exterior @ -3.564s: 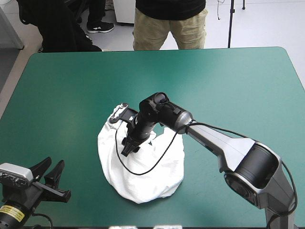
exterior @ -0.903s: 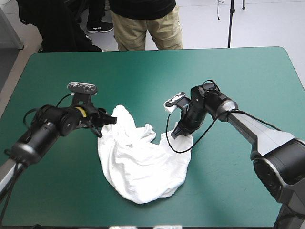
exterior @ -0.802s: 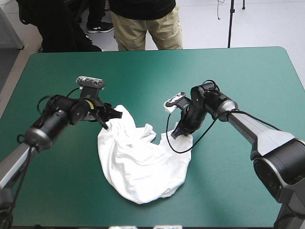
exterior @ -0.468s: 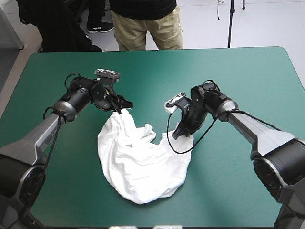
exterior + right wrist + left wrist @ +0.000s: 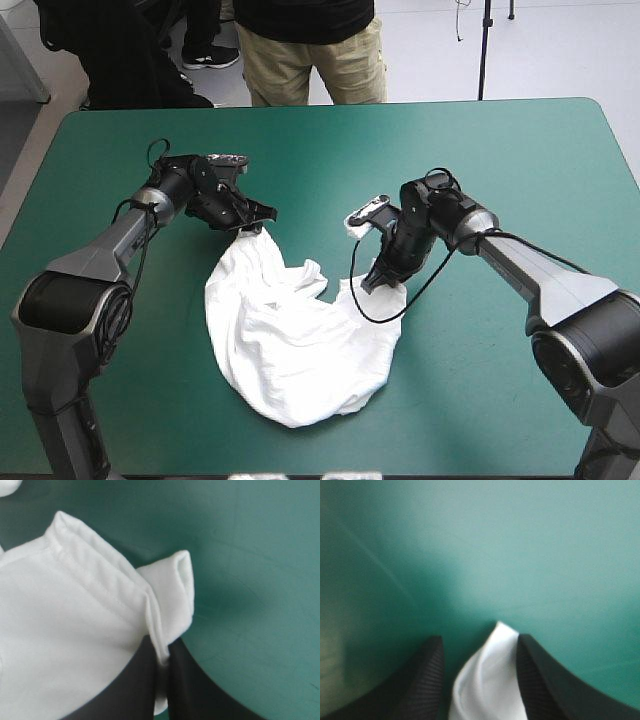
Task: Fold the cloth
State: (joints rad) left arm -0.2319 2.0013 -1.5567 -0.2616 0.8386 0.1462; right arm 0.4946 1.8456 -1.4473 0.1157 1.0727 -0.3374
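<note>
T-shirt [image 5: 300,350] crumpled in heap, mid-desk [image 5: 500,150], toward near side. Right jaws clamped on its right hem. Left jaws apart, straddling far-left corner, not yet gripping. No fold made; spreading and all folding left.

The T-shirt [image 5: 300,350] is plain white, no print, with a white stitch line along its hem. The counter cover [image 5: 500,150] is uniform teal-green, unpatterned. The left claw [image 5: 480,639] is black with a fine woven grain; the right claw [image 5: 161,650] is black.

Silver-grey arm links [image 5: 532,272] join rounded black joints [image 5: 432,205]; the curved black fingers [image 5: 555,690] bear fine ribbing.
</note>
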